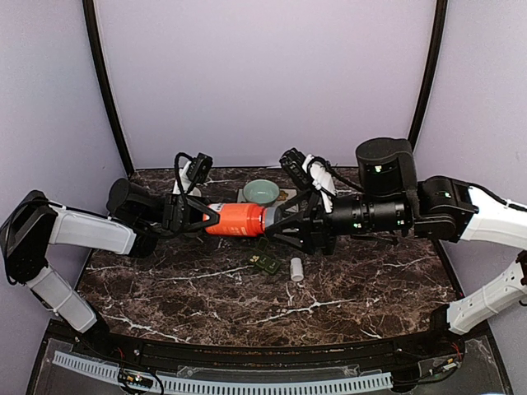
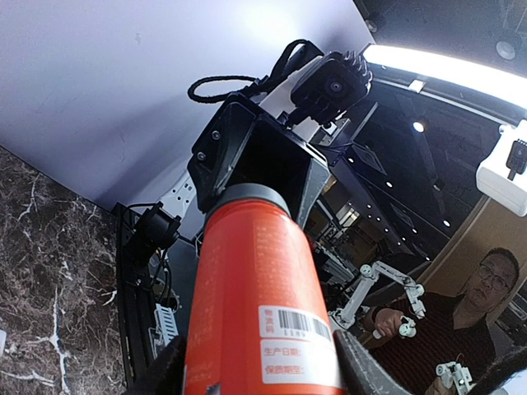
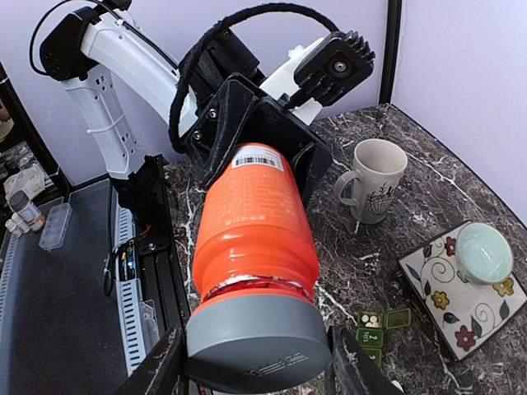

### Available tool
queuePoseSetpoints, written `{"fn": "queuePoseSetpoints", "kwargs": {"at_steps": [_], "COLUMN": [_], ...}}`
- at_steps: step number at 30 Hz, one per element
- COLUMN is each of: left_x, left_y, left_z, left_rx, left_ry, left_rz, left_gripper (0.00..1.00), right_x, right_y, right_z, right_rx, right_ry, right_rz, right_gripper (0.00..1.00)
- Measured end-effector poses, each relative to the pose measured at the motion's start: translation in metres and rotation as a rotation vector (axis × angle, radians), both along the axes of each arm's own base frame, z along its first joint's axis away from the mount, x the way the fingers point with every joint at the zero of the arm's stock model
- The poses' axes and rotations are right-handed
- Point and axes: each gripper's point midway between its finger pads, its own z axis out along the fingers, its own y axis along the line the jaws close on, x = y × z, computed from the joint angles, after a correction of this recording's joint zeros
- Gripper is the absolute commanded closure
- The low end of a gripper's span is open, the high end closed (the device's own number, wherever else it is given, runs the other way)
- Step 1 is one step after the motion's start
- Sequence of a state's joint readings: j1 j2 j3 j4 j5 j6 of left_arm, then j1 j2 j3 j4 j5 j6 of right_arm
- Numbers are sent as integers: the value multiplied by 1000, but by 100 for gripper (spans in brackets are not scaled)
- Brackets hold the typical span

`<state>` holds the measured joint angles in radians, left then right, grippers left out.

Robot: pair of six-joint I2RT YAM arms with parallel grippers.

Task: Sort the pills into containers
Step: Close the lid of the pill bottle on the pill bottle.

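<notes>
My left claw [image 1: 211, 219] grips the body of the orange plastic bottle [image 1: 239, 219] and my right claw [image 1: 276, 219] grips its grey cap [image 3: 257, 341], holding the bottle level above the dark marble bench [image 1: 165, 288]. The small dark green three-compartment pill box [image 1: 263, 263] lies on the bench just below, near a small white cylinder [image 1: 296, 268].

The left arm [image 1: 90, 230], right arm [image 1: 370, 216] and the orange bottle [image 1: 240, 219] between them bar the middle of the top view. Below them, a green pill box [image 1: 265, 263] and small white cylinder [image 1: 296, 269] sit at centre; open marble table [image 1: 165, 296] lies lower left and right.
</notes>
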<state>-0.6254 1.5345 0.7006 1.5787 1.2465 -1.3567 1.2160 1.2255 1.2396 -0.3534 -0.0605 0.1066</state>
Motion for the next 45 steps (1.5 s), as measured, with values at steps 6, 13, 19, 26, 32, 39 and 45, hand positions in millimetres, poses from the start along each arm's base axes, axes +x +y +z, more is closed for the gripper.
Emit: {"fn": "queuePoseSetpoints", "kwargs": {"at_steps": [6, 13, 19, 26, 32, 39, 45], "left_x": [-1, -2, -2, -2, -2, -4, -7], "left_y": [0, 1, 1, 1, 1, 2, 3], "left_z": [0, 0, 0, 0, -1, 2, 6], "left_rx": [3, 6, 6, 6, 7, 6, 6], "left_ry": [3, 4, 4, 3, 3, 0, -10], "left_rz": [-6, -10, -10, -11, -12, -16, -17], "left_gripper": [100, 100, 100, 100, 100, 100, 100], "right_x": [-1, -1, -1, 0, 1, 2, 2], "right_y": [2, 2, 3, 7, 10, 12, 18], "right_z": [1, 2, 4, 6, 3, 4, 7], "right_rx": [1, 5, 13, 14, 10, 10, 12], "right_ry": [3, 2, 0, 0, 2, 1, 2], "right_rz": [9, 10, 12, 14, 14, 14, 21], "right_gripper": [80, 80, 80, 79, 79, 79, 79]}}
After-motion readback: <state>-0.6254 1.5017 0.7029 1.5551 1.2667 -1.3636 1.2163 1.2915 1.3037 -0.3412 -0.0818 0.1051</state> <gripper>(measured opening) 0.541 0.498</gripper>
